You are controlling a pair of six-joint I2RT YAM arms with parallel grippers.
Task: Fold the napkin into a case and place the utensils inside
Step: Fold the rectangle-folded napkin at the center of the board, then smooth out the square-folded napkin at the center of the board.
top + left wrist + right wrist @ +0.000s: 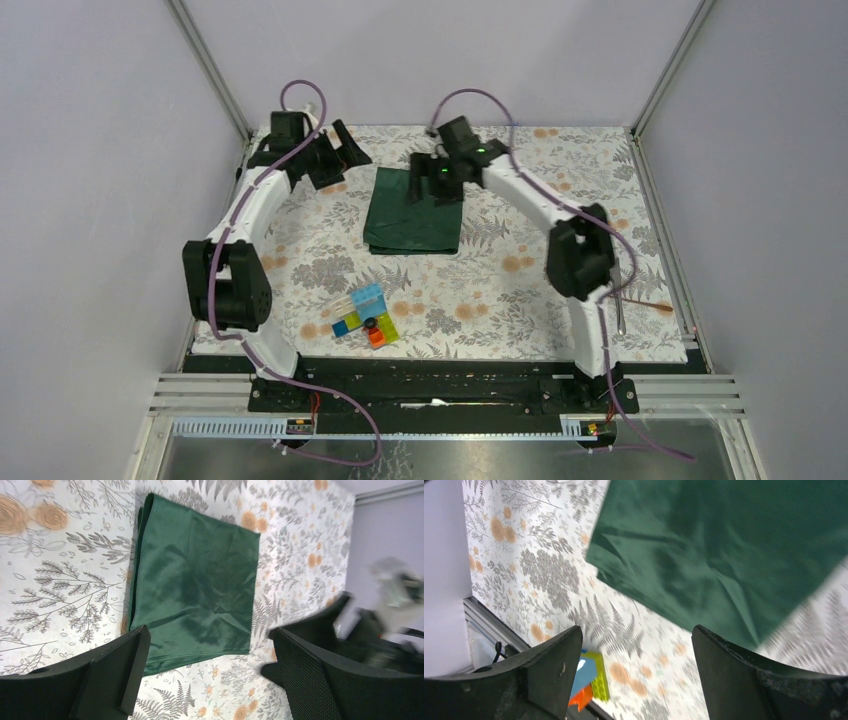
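The dark green napkin lies folded into a flat layered rectangle on the floral table covering, slightly wrinkled. In the left wrist view the napkin fills the middle, and in the right wrist view the napkin fills the upper right. My right gripper hovers over its far edge, open and holding nothing. Left of the cloth's far corner, my left gripper stands wide open and empty. A thin silver utensil and a copper spoon lie at the right edge, behind the right arm.
A cluster of colourful plastic blocks sits near the front, between the arm bases; the blocks also show blurred by the right gripper's left finger. Grey walls and metal rails enclose the table.
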